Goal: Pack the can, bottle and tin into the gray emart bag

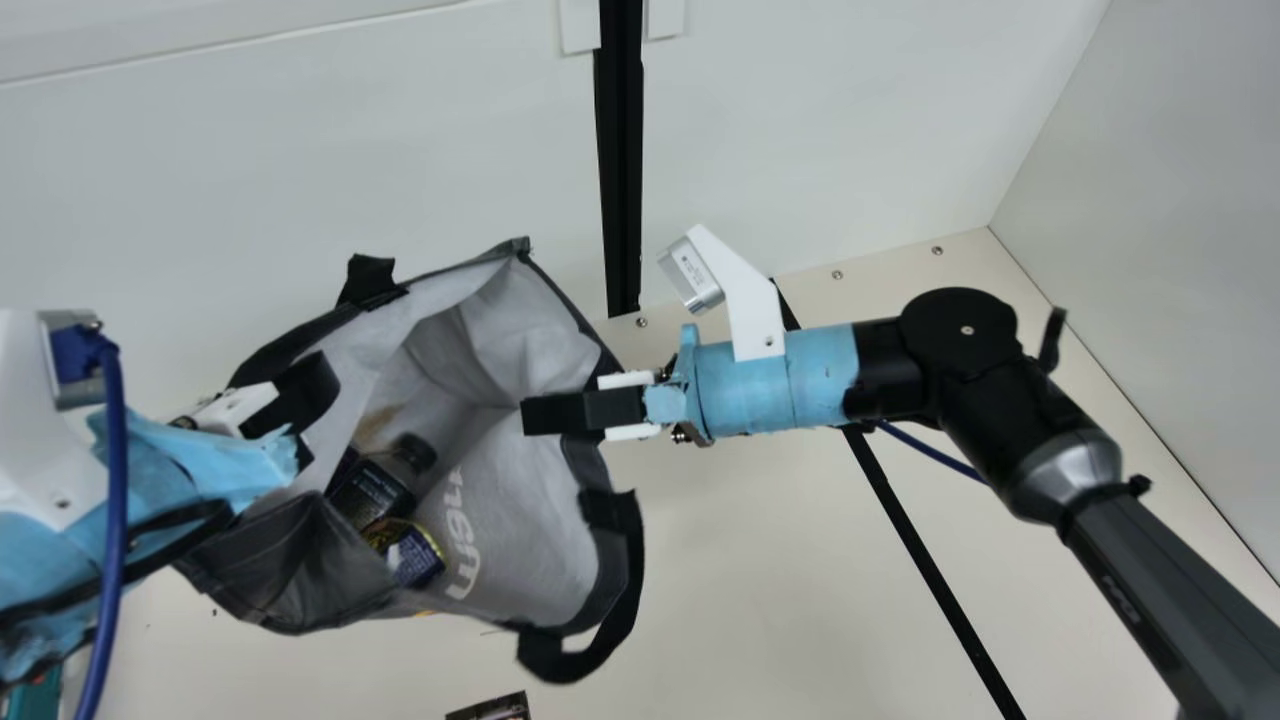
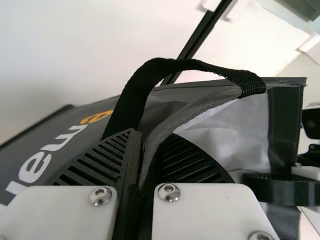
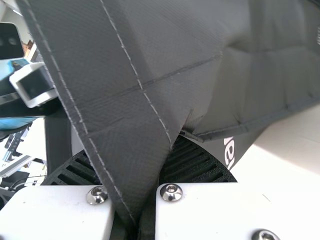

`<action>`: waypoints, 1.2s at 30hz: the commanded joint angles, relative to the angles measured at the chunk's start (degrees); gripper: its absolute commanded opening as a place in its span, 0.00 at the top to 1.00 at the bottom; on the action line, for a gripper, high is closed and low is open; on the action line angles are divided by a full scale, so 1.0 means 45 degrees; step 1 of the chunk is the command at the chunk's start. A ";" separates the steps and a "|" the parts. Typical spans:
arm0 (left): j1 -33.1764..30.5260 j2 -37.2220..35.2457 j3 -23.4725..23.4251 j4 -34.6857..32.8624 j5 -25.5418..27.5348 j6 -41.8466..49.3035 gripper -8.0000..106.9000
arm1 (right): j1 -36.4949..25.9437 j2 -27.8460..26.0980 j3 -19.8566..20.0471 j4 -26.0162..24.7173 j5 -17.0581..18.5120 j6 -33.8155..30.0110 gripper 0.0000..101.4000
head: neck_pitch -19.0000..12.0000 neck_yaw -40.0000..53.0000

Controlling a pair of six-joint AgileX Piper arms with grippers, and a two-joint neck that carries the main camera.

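Observation:
My left gripper [image 1: 306, 396] is at the left side of the gray bag [image 1: 535, 510]; in the left wrist view, the left gripper [image 2: 142, 155] is shut on the bag's rim [image 2: 187, 111] beside a black handle [image 2: 131, 95]. Opposite, my right gripper [image 1: 548, 414] holds the bag's right side. In the right wrist view, folded gray cloth [image 3: 135, 130] lies pinched in the right gripper [image 3: 157, 175]. Through the bag's tilted, gaping mouth show a dark bottle [image 1: 372, 488] and, against it, a round blue-and-gold can or tin [image 1: 412, 556]. A fold hides part of the bag's inside.
A dark printed item [image 1: 492, 708] lies on the cream table [image 1: 760, 590] at the near edge of the main view. Something teal [image 1: 38, 694] is at the lower left. The white back wall [image 1: 200, 180] rises behind the bag.

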 commanded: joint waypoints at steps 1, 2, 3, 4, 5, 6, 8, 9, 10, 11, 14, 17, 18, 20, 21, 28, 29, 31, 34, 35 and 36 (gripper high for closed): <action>0.0054 -0.0100 -0.0096 -0.0207 0.0178 0.0240 0.84 | -0.0055 -0.0403 -0.0067 -0.0114 -0.0079 0.0219 1.00 | -0.0289 -0.0011; 0.0090 -0.0157 -0.0157 -0.0290 0.0296 0.0338 0.84 | -0.0091 -0.0584 -0.0103 -0.0147 -0.0079 0.0350 1.00 | -0.0289 -0.0011; 0.0101 -0.0223 -0.0218 -0.0357 0.0381 0.0416 0.84 | -0.0120 -0.0768 -0.0138 -0.0180 -0.0079 0.0480 1.00 | -0.0289 -0.0011; 0.0134 -0.0289 -0.0290 -0.0456 0.0481 0.0517 0.84 | -0.0144 -0.0958 -0.0171 -0.0211 -0.0079 0.0614 1.00 | -0.0289 -0.0011; 0.0150 -0.0359 -0.0353 -0.0519 0.0580 0.0585 0.84 | -0.0166 -0.1151 -0.0202 -0.0246 -0.0079 0.0755 1.00 | -0.0289 -0.0011; 0.0169 -0.0422 -0.0424 -0.0574 0.0711 0.0647 0.84 | -0.0186 -0.1349 -0.0234 -0.0283 -0.0079 0.0897 1.00 | -0.0289 -0.0011; 0.0219 -0.0539 -0.0587 -0.0665 0.1014 0.0729 0.84 | -0.0213 -0.1743 -0.0295 -0.0343 -0.0079 0.1174 1.00 | -0.0289 -0.0011; 0.0234 -0.0603 -0.0673 -0.0689 0.1170 0.0746 0.84 | -0.0223 -0.1940 -0.0320 -0.0381 -0.0079 0.1319 1.00 | -0.0289 -0.0011; 0.0256 -0.0661 -0.0774 -0.0717 0.1348 0.0767 0.84 | -0.0237 -0.2137 -0.0353 -0.0414 -0.0079 0.1462 1.00 | -0.0289 -0.0011; 0.0264 -0.0718 -0.0879 -0.0723 0.1545 0.0767 0.84 | -0.0252 -0.2330 -0.0378 -0.0451 -0.0079 0.1596 1.00 | -0.0289 -0.0011; 0.0303 -0.0860 -0.1258 -0.0717 0.2228 0.0720 0.84 | -0.0294 -0.2905 -0.0476 -0.0632 -0.0079 0.2105 1.00 | -0.0289 -0.0011; 0.0342 -0.0963 -0.1722 -0.0719 0.3072 0.0639 0.84 | -0.0344 -0.3475 -0.0585 -0.0907 -0.0079 0.2667 1.00 | -0.0289 -0.0011; 0.0359 -0.0982 -0.1895 -0.0756 0.3391 0.0614 0.84 | -0.0358 -0.3663 -0.0631 -0.1014 -0.0079 0.2870 1.00 | -0.0289 -0.0011; 0.0411 -0.0993 -0.2280 -0.0815 0.4109 0.0538 0.84 | -0.0384 -0.4041 -0.0710 -0.1242 -0.0079 0.3268 1.00 | -0.0289 -0.0011; 0.0437 -0.0981 -0.2494 -0.0857 0.4505 0.0501 0.84 | -0.0392 -0.4227 -0.0755 -0.1375 -0.0079 0.3488 1.00 | -0.0289 -0.0011; 0.0801 -0.0566 -0.4125 -0.1474 0.7327 0.0571 0.84 | -0.0412 -0.5289 -0.1217 -0.2907 -0.0079 0.5174 1.00 | -0.0289 -0.0011; 0.0880 -0.0445 -0.4376 -0.1593 0.7719 0.0653 0.84 | -0.0371 -0.5382 -0.1288 -0.3189 -0.0079 0.5373 1.00 | -0.0289 -0.0011; 0.1048 -0.0168 -0.4813 -0.1820 0.8475 0.0837 0.84 | -0.0283 -0.5508 -0.1397 -0.3889 -0.0079 0.5751 1.00 | -0.0289 -0.0011; 0.0679 0.0178 -0.4518 -0.1869 0.8552 0.1065 0.84 | -0.0035 -0.5557 -0.1395 -0.5154 -0.0079 0.6256 1.00 | -0.0289 -0.0011; 0.0569 0.0291 -0.4393 -0.1883 0.8552 0.1163 0.84 | 0.0051 -0.5552 -0.1359 -0.5551 -0.0079 0.6366 1.00 | -0.0289 -0.0011; 0.0475 0.0397 -0.4285 -0.1902 0.8552 0.1277 0.84 | 0.0107 -0.5537 -0.1319 -0.5907 -0.0079 0.6439 1.00 | -0.0289 -0.0011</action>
